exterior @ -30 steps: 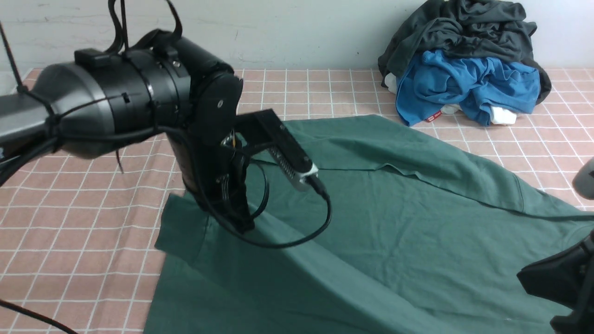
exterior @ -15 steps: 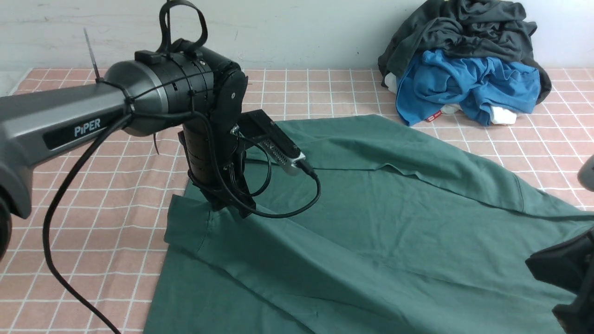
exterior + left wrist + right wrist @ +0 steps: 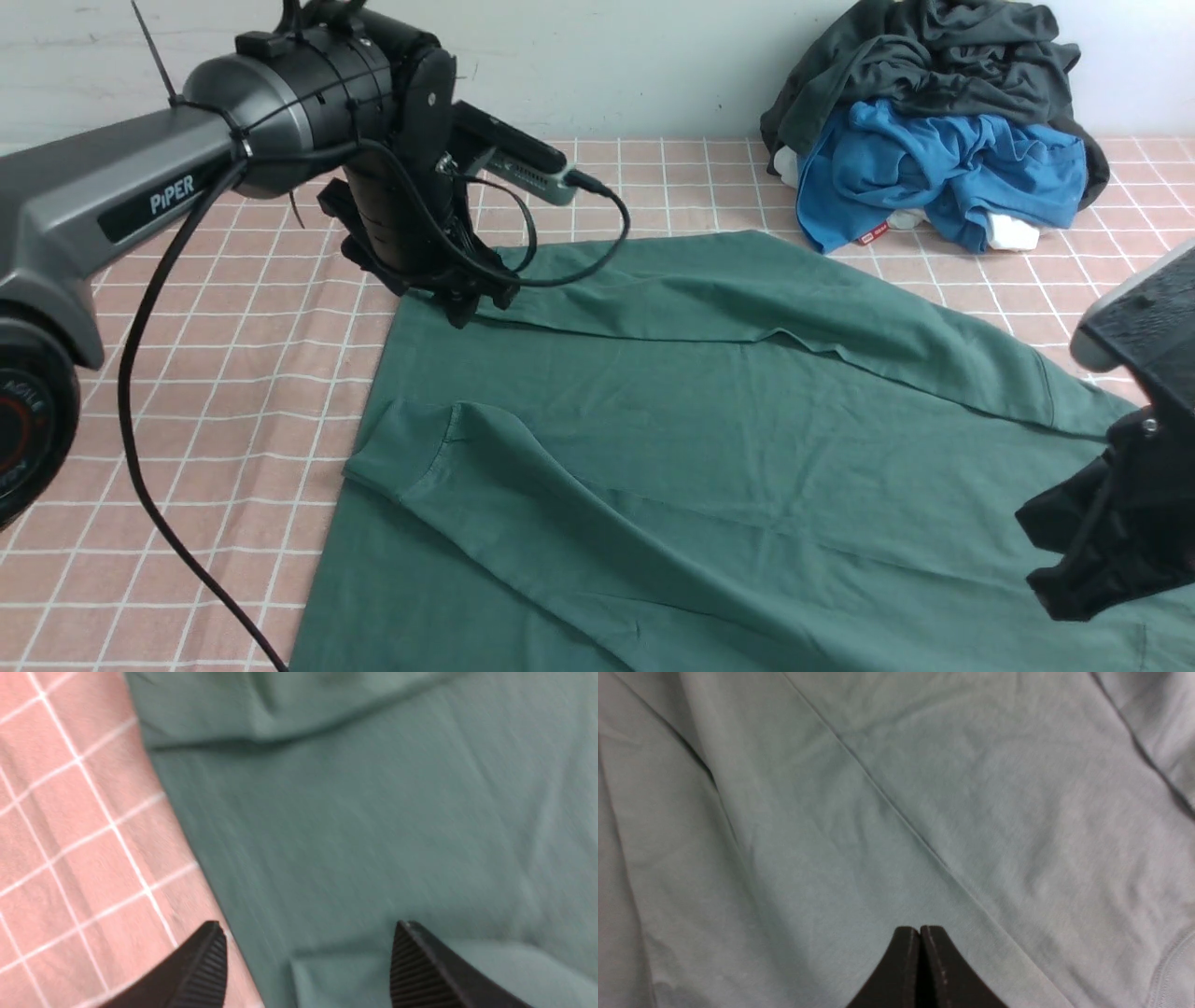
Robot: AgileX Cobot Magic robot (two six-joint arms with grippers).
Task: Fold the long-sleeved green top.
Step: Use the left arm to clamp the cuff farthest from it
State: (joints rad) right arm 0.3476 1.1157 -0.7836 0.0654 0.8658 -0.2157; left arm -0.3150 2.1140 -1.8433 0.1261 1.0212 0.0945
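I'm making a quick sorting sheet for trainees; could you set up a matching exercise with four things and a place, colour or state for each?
1. green long-sleeved top
2. blue garment
3. left pincer
4. right pincer

A. shut
B. spread out, with folded-over parts
C. open
D. heaped, with dark grey cloth above it

Pairs: 1-B, 2-D, 3-C, 4-A

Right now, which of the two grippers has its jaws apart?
The left gripper: its jaws stand apart above the green top, with no cloth between them, whereas the right gripper's are closed together.
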